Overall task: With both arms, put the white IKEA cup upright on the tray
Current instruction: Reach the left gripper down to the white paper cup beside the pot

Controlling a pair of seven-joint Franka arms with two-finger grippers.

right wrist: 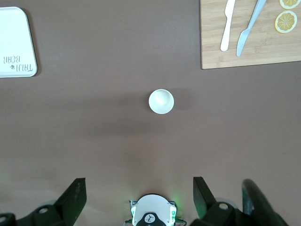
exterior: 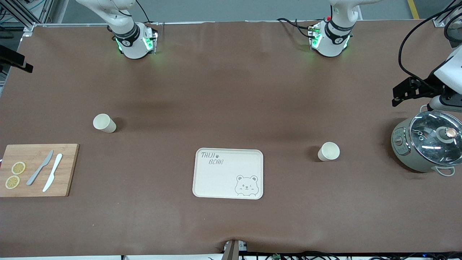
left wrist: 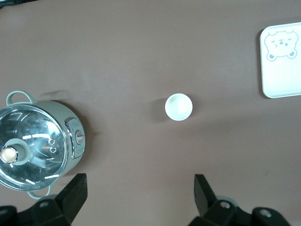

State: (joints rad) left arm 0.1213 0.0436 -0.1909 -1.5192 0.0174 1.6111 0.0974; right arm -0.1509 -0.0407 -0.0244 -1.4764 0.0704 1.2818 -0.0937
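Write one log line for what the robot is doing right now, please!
stage: start | cups: upright on table, none held | tray: bare | left gripper: open, above one cup | right gripper: open, above other

A robotics lab staged as a kitchen. Two arm bases [exterior: 135, 41] [exterior: 330, 39] are bolted at the table's [exterior: 231, 90] 12 o'clock edge, green lights glowing, with aluminium framing [exterior: 21, 14] at 10 o'clock and loose cables [exterior: 415, 39] at 2. On the brown cover sit kitchen props: a board [exterior: 38, 169] with knives [exterior: 47, 171] and lemon slices [exterior: 15, 175] at 8 o'clock, a pot [exterior: 427, 144] at 3.
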